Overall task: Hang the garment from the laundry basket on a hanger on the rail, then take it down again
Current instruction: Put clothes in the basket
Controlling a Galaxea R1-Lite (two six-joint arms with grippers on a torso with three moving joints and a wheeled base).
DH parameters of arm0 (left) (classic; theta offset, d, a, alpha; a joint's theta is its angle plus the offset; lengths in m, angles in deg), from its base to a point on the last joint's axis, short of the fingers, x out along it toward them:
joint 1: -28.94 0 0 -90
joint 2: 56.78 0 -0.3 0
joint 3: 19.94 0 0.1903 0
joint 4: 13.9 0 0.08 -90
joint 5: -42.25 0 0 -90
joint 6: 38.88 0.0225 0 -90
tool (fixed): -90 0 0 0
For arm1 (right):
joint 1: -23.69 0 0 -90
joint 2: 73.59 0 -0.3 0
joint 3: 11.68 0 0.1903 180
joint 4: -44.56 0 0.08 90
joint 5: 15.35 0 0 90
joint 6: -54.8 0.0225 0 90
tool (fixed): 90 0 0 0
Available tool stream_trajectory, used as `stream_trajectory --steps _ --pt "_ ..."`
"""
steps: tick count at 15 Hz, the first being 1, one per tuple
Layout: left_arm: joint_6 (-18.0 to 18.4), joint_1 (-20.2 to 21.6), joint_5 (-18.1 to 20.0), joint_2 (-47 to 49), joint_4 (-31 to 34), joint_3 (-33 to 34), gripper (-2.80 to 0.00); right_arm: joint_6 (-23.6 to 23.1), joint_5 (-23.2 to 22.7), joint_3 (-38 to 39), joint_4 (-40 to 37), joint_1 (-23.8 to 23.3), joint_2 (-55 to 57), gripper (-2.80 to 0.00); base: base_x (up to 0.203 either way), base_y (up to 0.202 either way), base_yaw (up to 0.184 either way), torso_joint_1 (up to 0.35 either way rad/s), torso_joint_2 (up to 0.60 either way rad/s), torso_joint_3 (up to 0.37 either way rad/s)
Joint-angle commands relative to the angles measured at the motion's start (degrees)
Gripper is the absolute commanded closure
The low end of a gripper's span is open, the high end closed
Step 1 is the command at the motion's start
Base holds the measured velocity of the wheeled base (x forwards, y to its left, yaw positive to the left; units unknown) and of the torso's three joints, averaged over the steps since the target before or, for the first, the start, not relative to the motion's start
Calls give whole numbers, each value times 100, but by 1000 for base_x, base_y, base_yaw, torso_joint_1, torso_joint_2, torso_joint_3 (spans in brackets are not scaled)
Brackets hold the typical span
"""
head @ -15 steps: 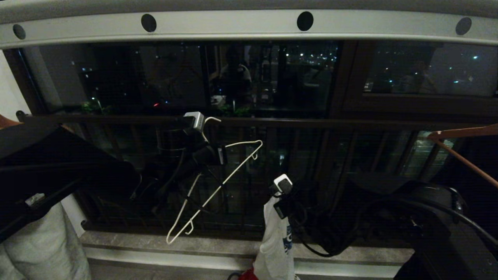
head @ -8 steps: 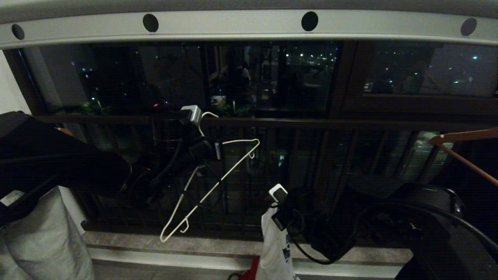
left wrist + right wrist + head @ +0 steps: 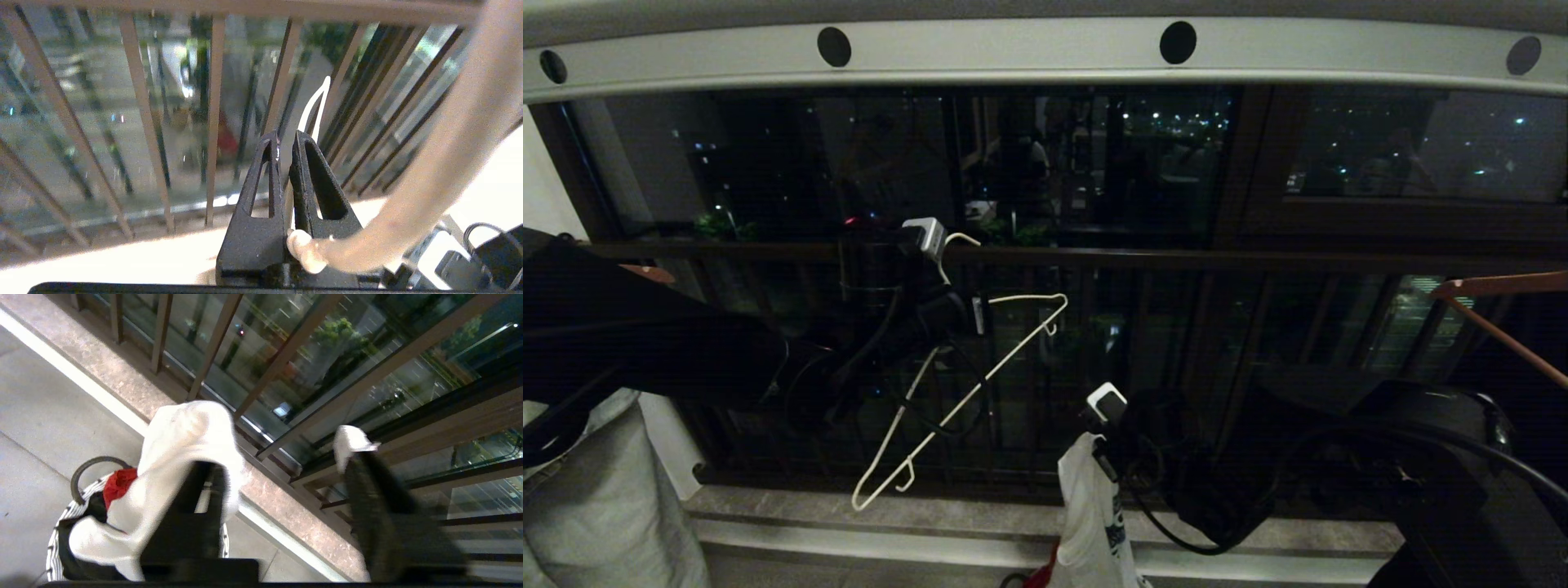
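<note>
A: While the rail [image 3: 1029, 53] is seen running across the top of the head view, where is the hanger [image 3: 956, 400] recorded?

B: It is recorded well below the rail, clamped at its neck in the left gripper [image 3: 286, 141]. The fingers are seen pressed nearly together on the white wire, whose hook [image 3: 316, 106] curves back up past the gripper. The hanger body is tilted, its lower end hanging down and away from the pincer, in front of the dark balcony railing [image 3: 1176, 260].

A: And the right gripper [image 3: 286, 465]?

B: Its fingers are noted standing wide apart. The garment [image 3: 184, 457] is draped over one finger, and a small white fold is caught on the tip of the other; no closed grip on the cloth is seen. The cloth hangs from the pincer down toward the laundry basket [image 3: 55, 539].

A: Basket contents?

B: A red cloth [image 3: 116, 484] is noted inside the basket, directly under the hanging garment, beside a black loop handle [image 3: 92, 469]
</note>
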Motion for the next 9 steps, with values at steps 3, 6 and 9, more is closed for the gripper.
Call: stream_trajectory --steps 3,6,9 --pt "-19 24 -4 -94 446 -104 0 -31 -1 150 -328 6 -234 -280 0 0 0 0 0 0" --pt "-19 29 -4 -116 454 -90 0 -102 -5 47 -980 5 -555 -280 0 0 0 0 0 0" --pt "-11 156 5 -101 469 -153 0 -166 -31 -468 -2239 -2 -830 -280 0 0 0 0 0 0"
